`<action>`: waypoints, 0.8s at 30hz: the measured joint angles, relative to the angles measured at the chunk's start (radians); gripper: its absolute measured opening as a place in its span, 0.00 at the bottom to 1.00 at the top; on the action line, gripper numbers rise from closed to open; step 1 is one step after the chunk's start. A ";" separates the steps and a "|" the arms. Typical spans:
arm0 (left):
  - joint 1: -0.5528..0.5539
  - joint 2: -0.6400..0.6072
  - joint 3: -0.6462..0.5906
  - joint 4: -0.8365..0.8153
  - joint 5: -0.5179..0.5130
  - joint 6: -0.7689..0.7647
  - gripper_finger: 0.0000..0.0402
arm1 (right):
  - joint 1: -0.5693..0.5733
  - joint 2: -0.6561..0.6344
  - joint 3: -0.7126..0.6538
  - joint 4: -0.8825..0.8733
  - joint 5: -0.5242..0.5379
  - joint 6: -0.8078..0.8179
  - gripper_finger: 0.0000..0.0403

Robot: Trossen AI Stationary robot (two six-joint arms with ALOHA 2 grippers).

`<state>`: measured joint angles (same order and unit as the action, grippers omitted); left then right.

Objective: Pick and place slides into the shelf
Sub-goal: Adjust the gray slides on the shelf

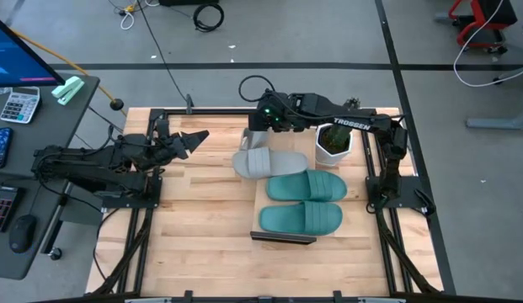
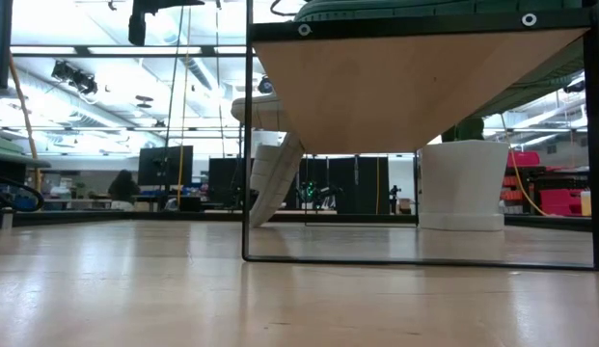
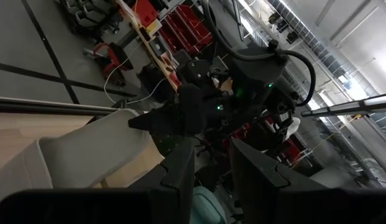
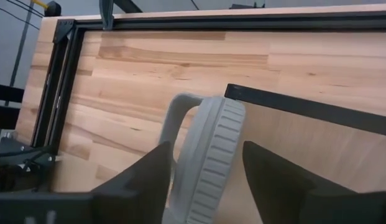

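Note:
The shelf (image 1: pixel 263 195) is a light-wood board raised on a dark frame. Two teal slides (image 1: pixel 305 202) lie side by side on it. One grey slide (image 1: pixel 274 163) lies flat on the board, its end overhanging the left edge. A second grey slide (image 4: pixel 211 140) stands on edge between the fingers of my right gripper (image 1: pixel 263 126), at the shelf's far left corner. In the low view this slide (image 2: pixel 276 181) leans tilted beside the shelf frame. My left gripper (image 1: pixel 199 135) is open and hovers left of the shelf, touching nothing. My right gripper (image 4: pixel 205 155) has the grey slide between its two open fingers, one on the strap side (image 4: pixel 175 134) and one toward the ribbed sole (image 4: pixel 227 134). The fingers come from above, pointing down. The slide leans on edge and tilted; whether its lower end (image 2: pixel 259 220) touches the table, I cannot tell.
A white pot with a green plant (image 1: pixel 334 141) stands on the table just right of the shelf's far end. The table's dark frame rails (image 1: pixel 152 202) run along its sides. Bare wood lies left of the shelf (image 1: pixel 202 219).

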<state>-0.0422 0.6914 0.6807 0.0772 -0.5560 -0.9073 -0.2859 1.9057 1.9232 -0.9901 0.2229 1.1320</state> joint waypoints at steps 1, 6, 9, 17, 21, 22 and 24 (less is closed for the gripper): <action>0.000 0.000 0.000 0.000 0.000 0.000 0.27 | 0.000 0.000 0.000 0.000 0.002 -0.001 0.51; 0.000 0.000 0.000 0.000 0.000 0.001 0.27 | 0.000 0.000 0.000 0.000 0.003 -0.004 0.44; 0.000 0.000 0.000 0.000 0.000 0.002 0.27 | 0.000 0.000 0.000 0.000 0.003 -0.007 0.41; 0.000 0.000 0.000 0.000 0.001 0.003 0.27 | 0.000 0.000 0.000 -0.001 0.003 -0.009 0.33; 0.000 0.000 0.000 0.000 0.001 0.004 0.27 | 0.000 0.000 0.000 -0.001 0.003 -0.009 0.30; 0.000 0.000 0.000 0.000 0.001 0.004 0.27 | 0.000 0.000 0.000 -0.001 0.003 -0.010 0.29; 0.000 0.000 0.000 0.000 0.001 0.005 0.27 | 0.000 0.000 0.000 -0.002 0.000 -0.010 0.28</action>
<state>-0.0422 0.6914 0.6807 0.0769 -0.5552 -0.9028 -0.2859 1.9057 1.9232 -0.9924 0.2227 1.1225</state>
